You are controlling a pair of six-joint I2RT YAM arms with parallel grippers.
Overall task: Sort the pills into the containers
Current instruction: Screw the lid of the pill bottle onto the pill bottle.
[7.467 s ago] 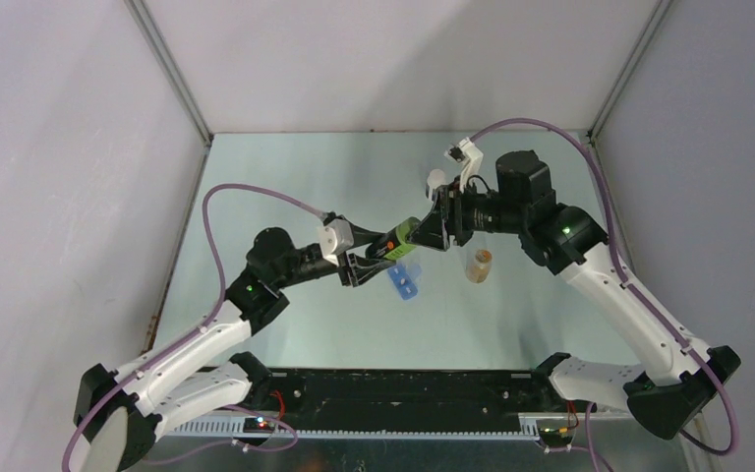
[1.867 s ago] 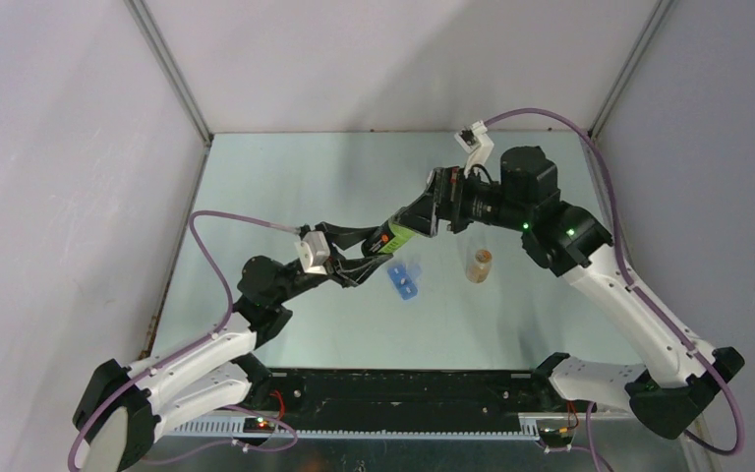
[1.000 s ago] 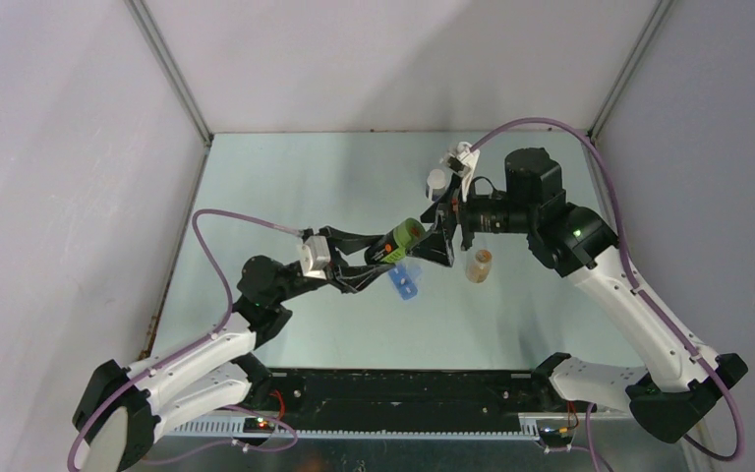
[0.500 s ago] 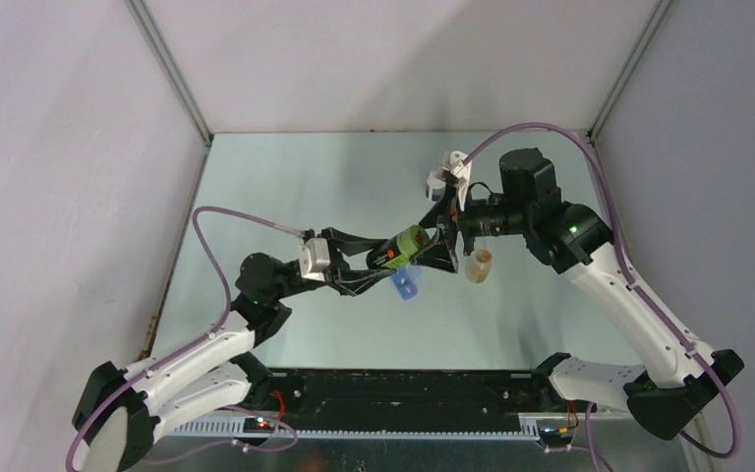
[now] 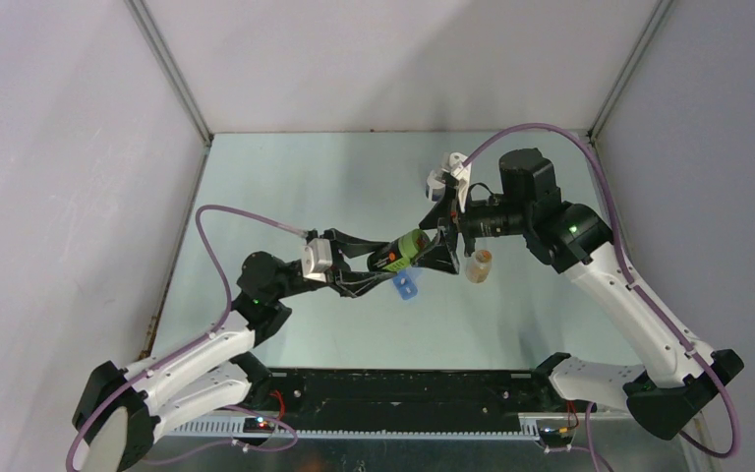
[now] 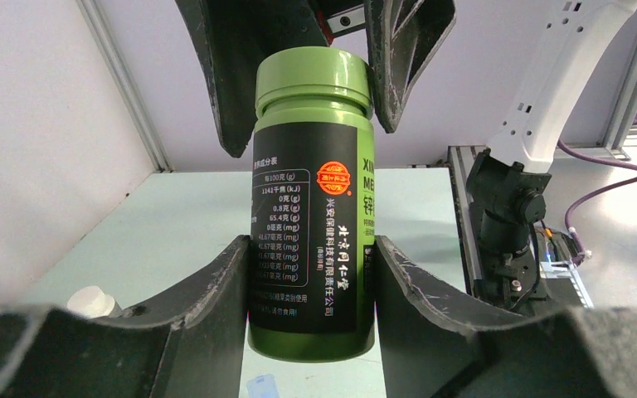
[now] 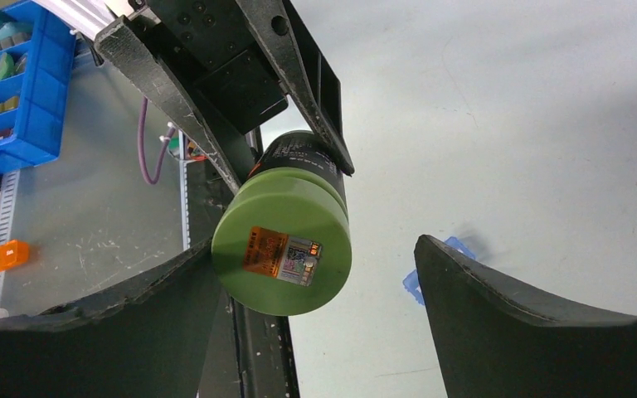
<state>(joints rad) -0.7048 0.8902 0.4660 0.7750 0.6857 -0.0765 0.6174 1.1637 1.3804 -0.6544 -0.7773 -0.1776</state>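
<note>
Right gripper (image 5: 440,250): jaws spread wide, nothing grasped. They are set either side of the cap (image 7: 286,249); one jaw is seen at or against the cap's edge, the other well apart.

Left gripper (image 6: 308,278): clenched on the lower body of the green bottle (image 6: 311,207).

Change over the last two seconds: bottle and both grippers have been carried slightly toward the near edge of the tabletop (image 5: 285,187), and the right jaws have opened and let go of the cap. The cap is still on. Judged: unscrewing not yet finished, so no pills can be sorted.

Bottle held in the air above the tabletop's middle, tilted, cap end up and toward the right arm. Just below it sits the blue pill box (image 5: 406,285); the small vial (image 5: 479,265) stands near, to the right.

Pose: the left arm is stretched low from the near left corner. The right arm is raised along the right edge, forearm turned back leftward.
</note>
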